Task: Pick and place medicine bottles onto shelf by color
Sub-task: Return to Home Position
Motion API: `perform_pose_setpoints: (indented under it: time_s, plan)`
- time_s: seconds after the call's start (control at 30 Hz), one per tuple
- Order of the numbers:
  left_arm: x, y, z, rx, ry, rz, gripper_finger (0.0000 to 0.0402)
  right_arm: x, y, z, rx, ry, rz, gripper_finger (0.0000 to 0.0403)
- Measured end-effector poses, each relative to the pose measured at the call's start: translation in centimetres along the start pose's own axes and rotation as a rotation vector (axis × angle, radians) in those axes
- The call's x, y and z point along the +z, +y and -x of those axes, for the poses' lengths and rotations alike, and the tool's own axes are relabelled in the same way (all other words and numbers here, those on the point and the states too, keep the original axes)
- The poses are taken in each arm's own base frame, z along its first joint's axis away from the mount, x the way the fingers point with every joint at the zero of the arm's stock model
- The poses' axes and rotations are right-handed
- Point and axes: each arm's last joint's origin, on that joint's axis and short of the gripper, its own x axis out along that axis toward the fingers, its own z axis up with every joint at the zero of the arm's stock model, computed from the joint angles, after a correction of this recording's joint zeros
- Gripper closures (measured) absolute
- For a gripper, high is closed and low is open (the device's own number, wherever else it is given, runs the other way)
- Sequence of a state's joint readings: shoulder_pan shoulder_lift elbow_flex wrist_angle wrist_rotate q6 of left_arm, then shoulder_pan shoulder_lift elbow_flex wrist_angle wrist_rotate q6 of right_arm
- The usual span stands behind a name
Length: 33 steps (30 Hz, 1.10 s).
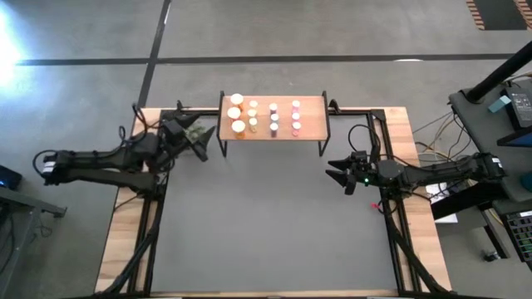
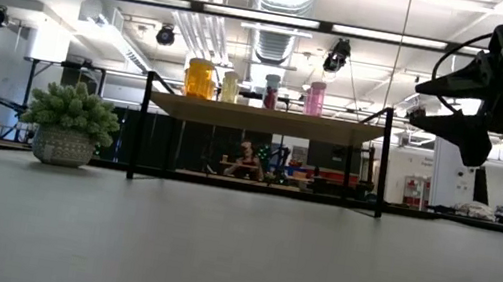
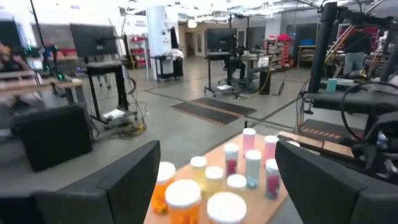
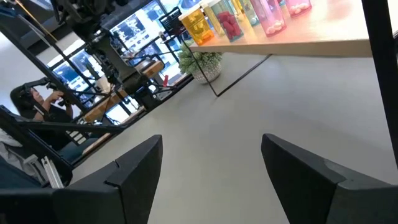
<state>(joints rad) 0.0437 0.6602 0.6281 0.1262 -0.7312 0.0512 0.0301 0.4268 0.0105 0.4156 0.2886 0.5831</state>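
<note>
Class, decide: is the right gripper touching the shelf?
Apart. The high view shows bare grey table between the right gripper and the shelf.

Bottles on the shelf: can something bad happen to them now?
Maybe. The left gripper, its fingers open, hangs close to the orange bottles at the shelf's end; a careless swing might clip them. The bottles stand in tight rows, so one tipping could topple neighbours. The plant sits near that arm too.
</note>
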Motion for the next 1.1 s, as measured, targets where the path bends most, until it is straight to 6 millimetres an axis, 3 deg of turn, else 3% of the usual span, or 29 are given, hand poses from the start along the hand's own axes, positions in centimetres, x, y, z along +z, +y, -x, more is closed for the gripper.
perform_pose_setpoints:
  time_s: [0.5,0.93,1.1]
  plan:
    - [-5.8,1.9,2.7,-0.05,-0.028,0.201,0.0099,0.0,0.0,0.0,0.0,0.0,0.0,0.0138]
    - [-11.0,2.2,3.4,-0.105,-0.111,0.27,0.0099,0.0,0.0,0.0,0.0,0.0,0.0,0.0138]
    - [-11.8,2.2,3.5,-0.112,-0.101,0.288,0.0099,0.0,0.0,0.0,0.0,0.0,0.0,0.0138]
